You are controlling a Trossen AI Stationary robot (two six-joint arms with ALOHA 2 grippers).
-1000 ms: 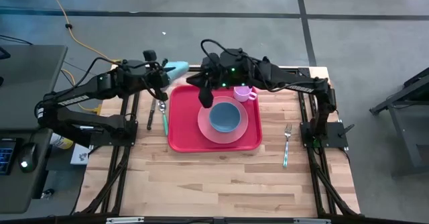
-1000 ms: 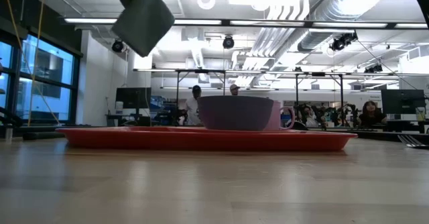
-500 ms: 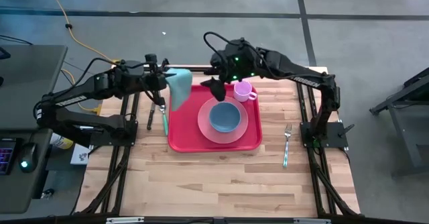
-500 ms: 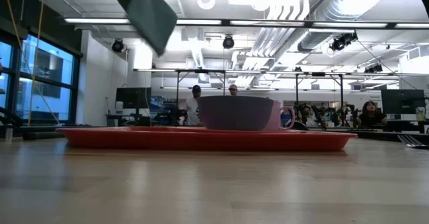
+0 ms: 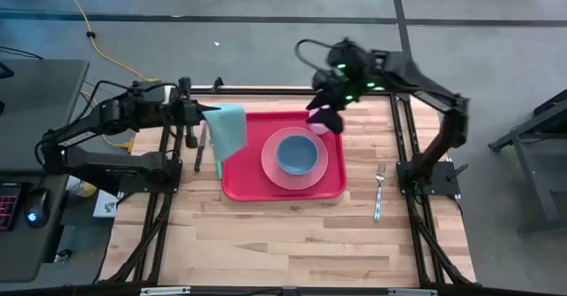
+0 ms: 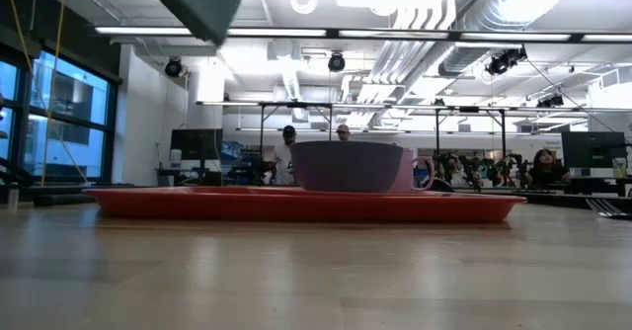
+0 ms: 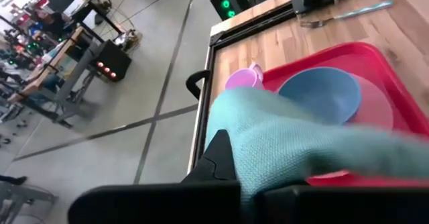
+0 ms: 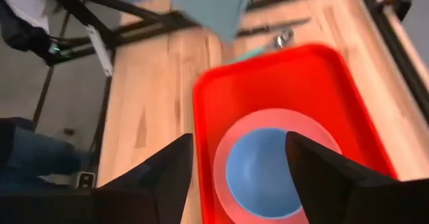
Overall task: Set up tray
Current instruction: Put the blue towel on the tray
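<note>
Red tray [image 5: 237, 185] flat near the middle of the wooden tabletop [image 5: 283, 234], long axis running across between the two arms. On it: a round pink plate [image 5: 321, 174] carrying a blue bowl [image 5: 297, 154], with a small pink mug [image 7: 242, 80] at the far right corner, mostly hidden under the right arm in the high view.

Left gripper [image 5: 197, 117] raised just off the tray's far left corner, pinching a teal cloth [image 5: 229, 128] that hangs down over the tray's left rim; clamped on the fabric in the left wrist view. In the low view the cloth [image 6: 194, 2] seen high above the tabletop, well clear of the tray's rim [image 6: 296, 206].

Right gripper [image 5: 324, 112] hovering over the tray's far right corner, above the mug, fingers spread and holding nothing, looking down on plate and bowl in the right wrist view.

Decisive relation: bare strip of tray lies directly below and slightly toward the right of the left gripper, between the left rim and the plate; left arm plainly the nearer one for that spot. Likely next: lowering the cloth onto that strip, or beside the tray.

Off the tray: knife and spoon [image 5: 200, 150] on the tabletop just left of it, partly under the cloth; fork [image 5: 379, 190] well to the right.
</note>
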